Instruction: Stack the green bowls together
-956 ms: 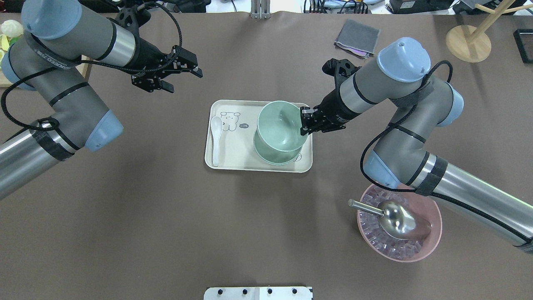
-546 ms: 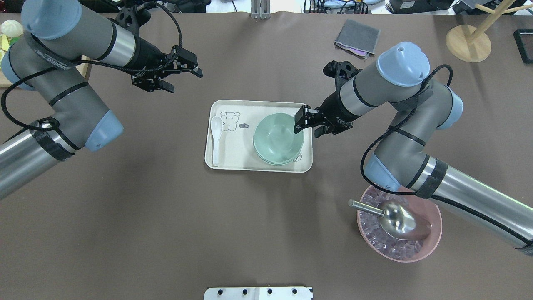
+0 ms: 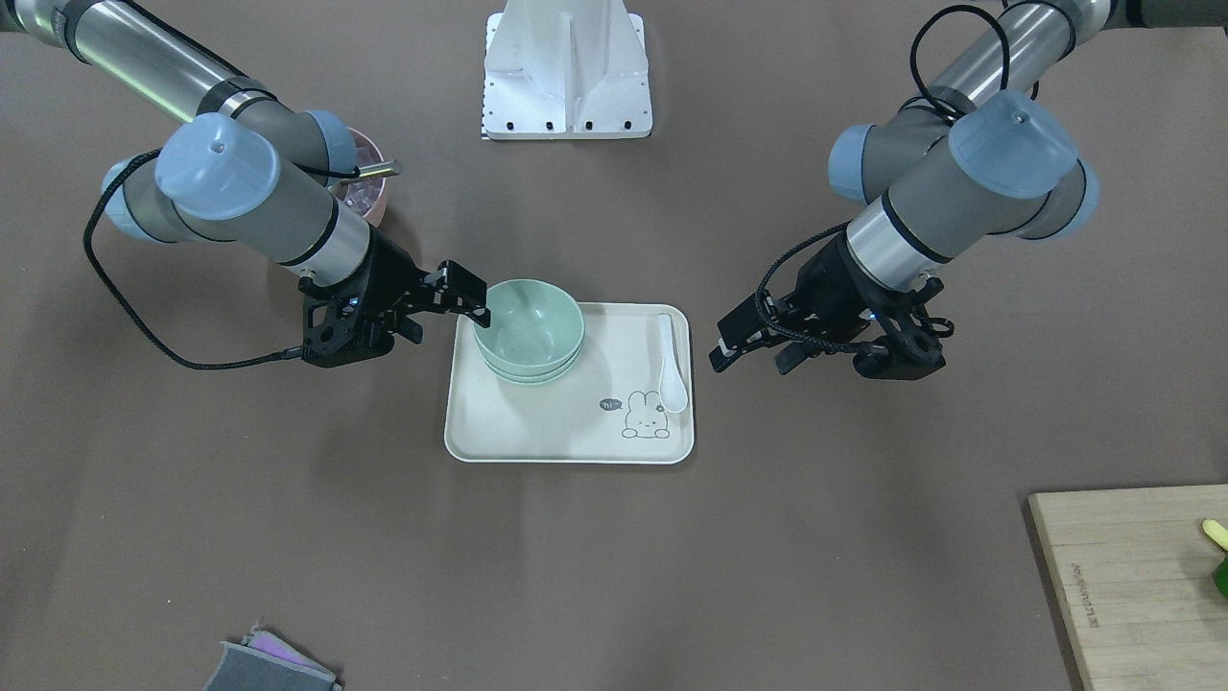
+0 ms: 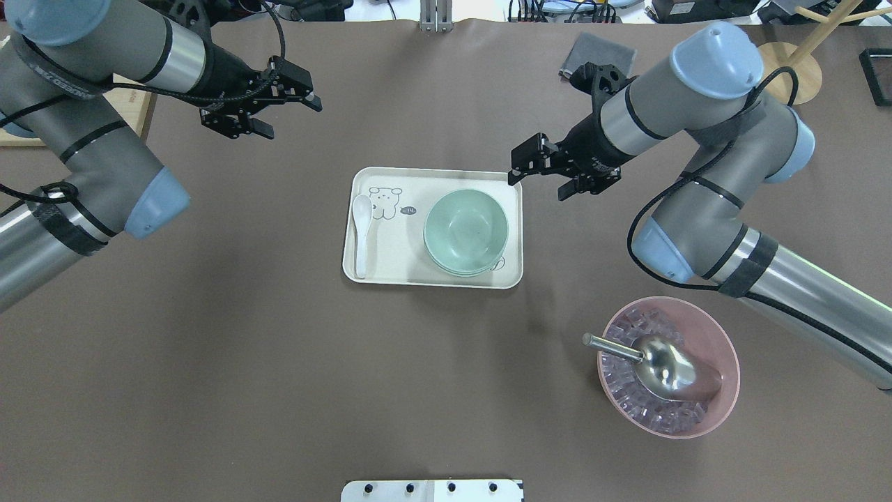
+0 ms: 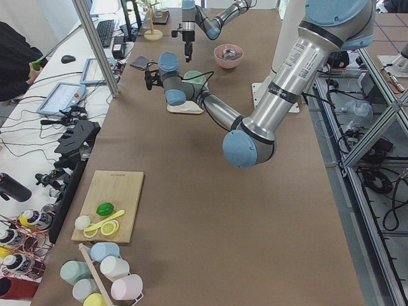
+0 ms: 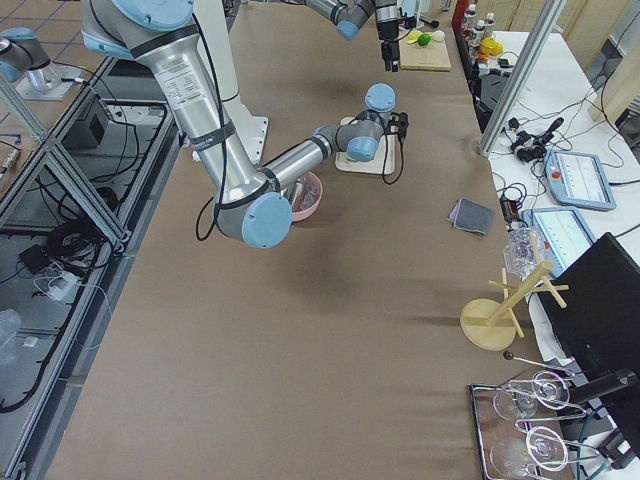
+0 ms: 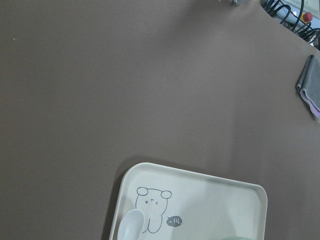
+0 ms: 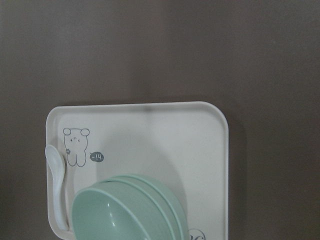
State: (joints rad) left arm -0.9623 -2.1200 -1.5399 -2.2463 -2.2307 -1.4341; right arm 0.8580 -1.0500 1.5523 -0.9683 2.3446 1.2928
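Close to right fingers (image 4: 519, 166), green bowls (image 4: 465, 230) sit nested

The right wrist view's bottom edge cuts off the green bowls (image 8: 115, 215), the lower ones showing only rims.

Bright, even overhead light — soft shadows, sharp focus.

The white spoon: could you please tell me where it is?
In the overhead view, the white spoon lies inside the cream tray along its left edge, left of the stacked green bowls.
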